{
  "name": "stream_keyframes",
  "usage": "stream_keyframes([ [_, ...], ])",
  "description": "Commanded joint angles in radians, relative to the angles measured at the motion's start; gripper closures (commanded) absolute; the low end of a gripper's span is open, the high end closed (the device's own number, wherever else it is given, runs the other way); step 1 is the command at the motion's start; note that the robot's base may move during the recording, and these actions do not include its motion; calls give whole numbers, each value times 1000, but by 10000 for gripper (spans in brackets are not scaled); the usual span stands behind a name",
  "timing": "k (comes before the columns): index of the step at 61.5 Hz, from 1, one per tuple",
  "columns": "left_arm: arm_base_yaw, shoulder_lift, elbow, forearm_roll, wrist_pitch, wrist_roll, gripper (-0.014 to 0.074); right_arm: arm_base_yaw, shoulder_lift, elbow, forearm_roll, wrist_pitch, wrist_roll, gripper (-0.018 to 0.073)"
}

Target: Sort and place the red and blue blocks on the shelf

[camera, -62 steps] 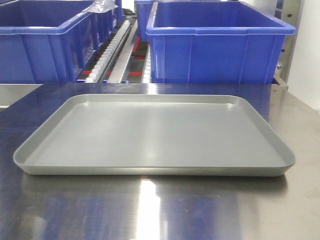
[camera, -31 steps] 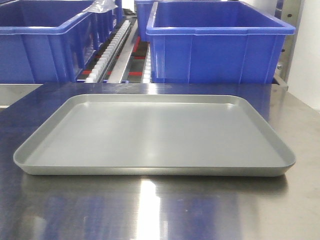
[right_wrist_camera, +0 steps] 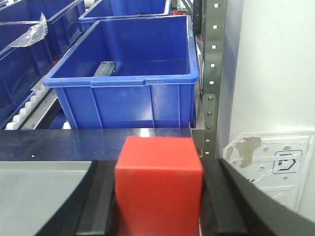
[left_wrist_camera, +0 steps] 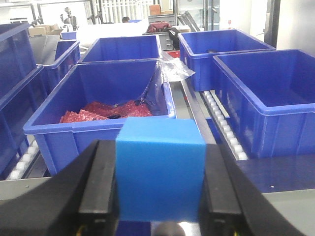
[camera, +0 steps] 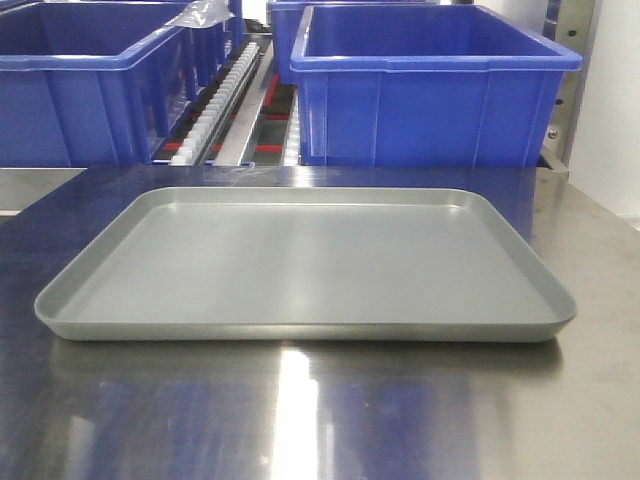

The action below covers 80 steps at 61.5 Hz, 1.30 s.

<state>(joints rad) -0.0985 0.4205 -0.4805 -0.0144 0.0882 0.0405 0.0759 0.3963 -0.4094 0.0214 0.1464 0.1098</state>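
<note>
The left claw is clamped on the blue block, fingers flat against its two side faces. The right claw grips the red block the same way. Both blocks are held up off the bench, and neither is on the shelf yet.

I judge the step in hand to be the carry to the shelf. To do it well, hold the squeeze steady and keep each block level. Go in high enough to pass the rims of the bins, and loosen only once a block rests on steel, with red and blue set apart. Which spot each one belongs in I cannot tell.

The front view shows no claw and no block. It shows only the grey tray on the bench with nothing on it, and the bins and shelf beyond. Only the left wrist view shows red packets in the nearest bin. Only the right wrist view shows a dark thing in its bin.
</note>
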Motion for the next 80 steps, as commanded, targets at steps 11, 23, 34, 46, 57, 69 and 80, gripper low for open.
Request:
stream_keyframes([
  [11, 1, 12, -28, -9, -88, -2, 471, -6, 5, -28, -8, -85, -7, 503],
  [23, 1, 18, -28, -9, -88, -2, 471, -6, 5, -28, -8, -85, -7, 503],
  [34, 1, 18, -28, -9, -88, -2, 471, -6, 5, -28, -8, -85, -7, 503],
  [46, 1, 18, -28, -9, -88, -2, 471, -6, 5, -28, -8, -85, -7, 503],
  [57, 1, 18, -28, -9, -88, -2, 471, -6, 5, -28, -8, -85, -7, 503],
  [69, 1, 18, -28, -9, -88, -2, 471, -6, 5, -28, -8, -85, -7, 503],
  [80, 1, 18, -28, -9, -88, -2, 471, -6, 5, -28, -8, -85, -7, 503],
])
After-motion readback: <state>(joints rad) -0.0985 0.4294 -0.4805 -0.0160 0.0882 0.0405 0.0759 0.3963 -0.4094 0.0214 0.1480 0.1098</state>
